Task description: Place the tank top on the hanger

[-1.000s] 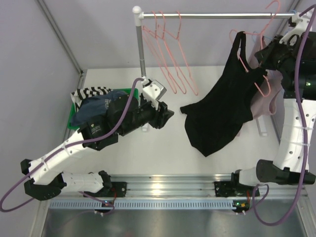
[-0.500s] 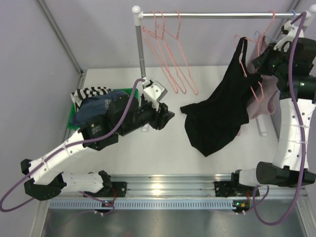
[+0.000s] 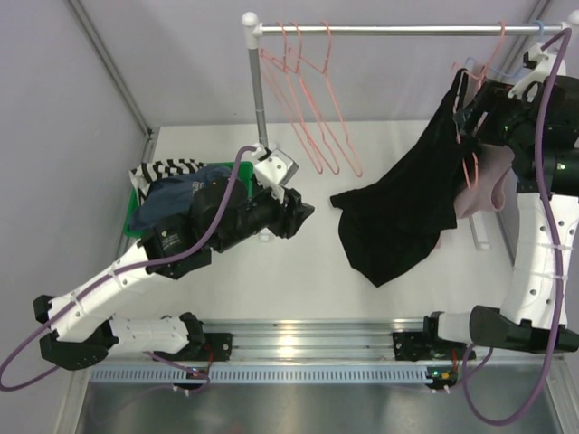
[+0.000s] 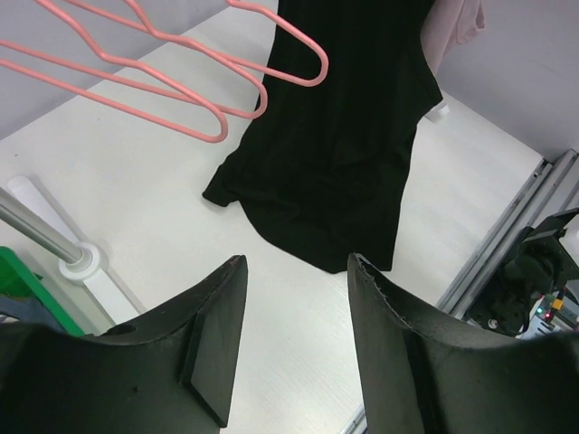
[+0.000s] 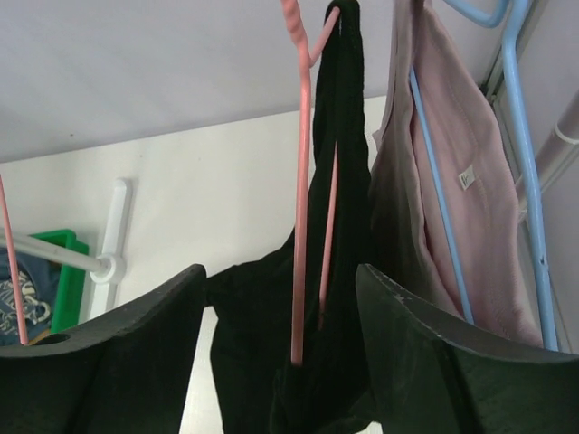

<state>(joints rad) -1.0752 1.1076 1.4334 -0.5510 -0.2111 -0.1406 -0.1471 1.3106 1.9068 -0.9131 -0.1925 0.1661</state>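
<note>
White table (image 3: 271, 280), green bin (image 5: 65, 249) at left, white rack foot (image 4: 81, 262), tank top (image 3: 389, 226) hem resting on it

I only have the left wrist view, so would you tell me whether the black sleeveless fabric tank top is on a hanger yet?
Observer: Partly. The right wrist view shows one narrow strap of the black tank top looped over the thin salmon-pink wire hanger.
Operator: Thank you. And the right gripper?
Observer: Its jaws stand apart, with that hanger's wire and the black fabric between them.
Operator: Is anything hanging beside it?
Observer: Yes, a dusty-pink top on a light blue hanger hangs right next to it.
</note>
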